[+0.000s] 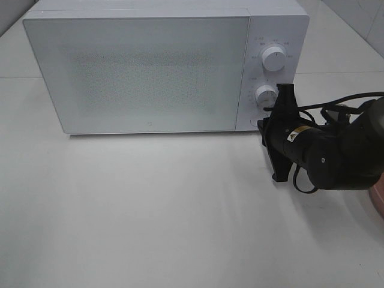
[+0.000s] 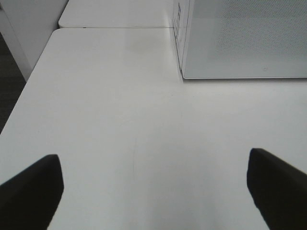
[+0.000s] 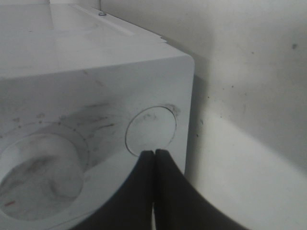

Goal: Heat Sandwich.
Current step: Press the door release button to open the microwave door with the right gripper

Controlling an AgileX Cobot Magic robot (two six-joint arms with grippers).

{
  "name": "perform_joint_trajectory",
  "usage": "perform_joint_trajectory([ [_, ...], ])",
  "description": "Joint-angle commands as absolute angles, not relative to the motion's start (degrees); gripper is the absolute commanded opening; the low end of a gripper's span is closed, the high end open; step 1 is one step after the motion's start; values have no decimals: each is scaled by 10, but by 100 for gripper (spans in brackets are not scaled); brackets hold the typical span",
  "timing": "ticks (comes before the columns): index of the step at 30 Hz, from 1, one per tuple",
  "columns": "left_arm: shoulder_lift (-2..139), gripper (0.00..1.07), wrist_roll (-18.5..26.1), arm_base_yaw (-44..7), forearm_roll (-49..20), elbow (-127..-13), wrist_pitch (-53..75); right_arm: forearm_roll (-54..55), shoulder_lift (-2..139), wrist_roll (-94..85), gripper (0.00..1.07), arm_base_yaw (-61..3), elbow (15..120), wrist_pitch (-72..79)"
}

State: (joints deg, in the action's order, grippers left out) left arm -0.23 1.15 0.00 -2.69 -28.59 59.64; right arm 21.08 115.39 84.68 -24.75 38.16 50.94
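Just ahead of my right tool (image 3: 154, 155), which is pressed together, sits the round button (image 3: 150, 128) at the lower corner of the microwave (image 1: 150, 72) panel, tips touching it or nearly so. I cannot see the sandwich anywhere; the door is shut, so it may be inside. My left tool (image 2: 153, 189) hangs spread over the worktop (image 2: 120, 120), the microwave's front ahead of it, nothing between.

White microwave (image 1: 264, 18) with a finely speckled grey door panel (image 1: 138, 69) and white dials (image 1: 274, 59), its control face smudged dark grey, on a white tabletop (image 1: 150, 228). Black right hand (image 3: 154, 155). An edge sliver (image 1: 378, 203) appears pinkish-brown.
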Motion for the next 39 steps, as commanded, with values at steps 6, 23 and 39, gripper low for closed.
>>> perform_joint_trajectory([
  [6, -18, 98, 11, -2, -28, -284, 593, 198, 1186, 839, 0, -233, 435, 486],
  [23, -18, 98, 11, -2, -28, -284, 593, 201, 1195, 829, 1, -206, 463, 564],
  [39, -18, 98, 11, -2, -28, -284, 593, 198, 1214, 849, 0, -206, 497, 673],
])
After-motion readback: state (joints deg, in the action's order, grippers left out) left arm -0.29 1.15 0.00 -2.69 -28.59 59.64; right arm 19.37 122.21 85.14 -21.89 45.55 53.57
